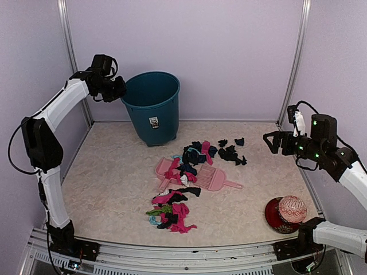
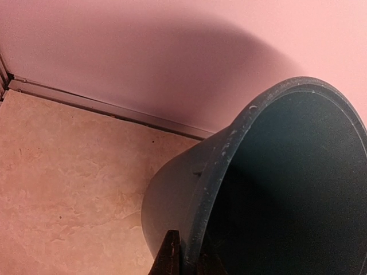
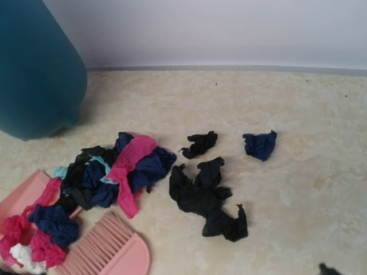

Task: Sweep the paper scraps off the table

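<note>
Scraps [image 1: 194, 154] trail in one long band from the bin [image 1: 152, 109] frontward, across one dustpan [image 1: 165, 169] and one brush [image 1: 212, 179]. The left gripper [image 1: 117, 90] pinches the bin's rim; the right gripper [image 1: 270, 140] gapes wide.

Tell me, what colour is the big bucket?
Dark teal, a blue-green. The bucket shows best in the top external view.

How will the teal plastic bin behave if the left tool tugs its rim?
The teal plastic bin likely tips easily: tall, narrower at its base. The left tool pinches only a thin rim, which may flex or slip.
</note>
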Robot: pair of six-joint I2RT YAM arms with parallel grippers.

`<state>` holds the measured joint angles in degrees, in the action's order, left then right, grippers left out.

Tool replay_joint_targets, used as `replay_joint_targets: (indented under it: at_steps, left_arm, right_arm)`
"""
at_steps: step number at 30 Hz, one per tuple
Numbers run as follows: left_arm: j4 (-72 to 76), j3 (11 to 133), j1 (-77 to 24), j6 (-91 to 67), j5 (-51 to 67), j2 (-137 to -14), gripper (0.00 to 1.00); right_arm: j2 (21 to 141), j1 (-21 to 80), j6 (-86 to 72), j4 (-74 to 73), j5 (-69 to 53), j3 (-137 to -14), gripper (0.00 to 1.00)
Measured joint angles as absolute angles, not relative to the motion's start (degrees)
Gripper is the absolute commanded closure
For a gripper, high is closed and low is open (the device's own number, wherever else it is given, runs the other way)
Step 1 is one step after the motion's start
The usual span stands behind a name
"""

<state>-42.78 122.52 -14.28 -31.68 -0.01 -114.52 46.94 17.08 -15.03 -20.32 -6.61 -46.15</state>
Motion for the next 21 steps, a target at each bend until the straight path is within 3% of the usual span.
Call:
replay_joint_targets:
  at_steps: [8,21]
  left_arm:
    - [-45.23,122.52,-14.26,-31.70,0.54,-116.11,1.00]
    - [-45.56,122.52,-14.26,-31.64,1.08,-116.25,0.83]
  right_arm:
    - [47.03,17.08,-15.16,-20.34,-6.55,-46.09,0.00]
    - [47.57,17.08,-15.55,-20.40,-6.48,-46.09,0.00]
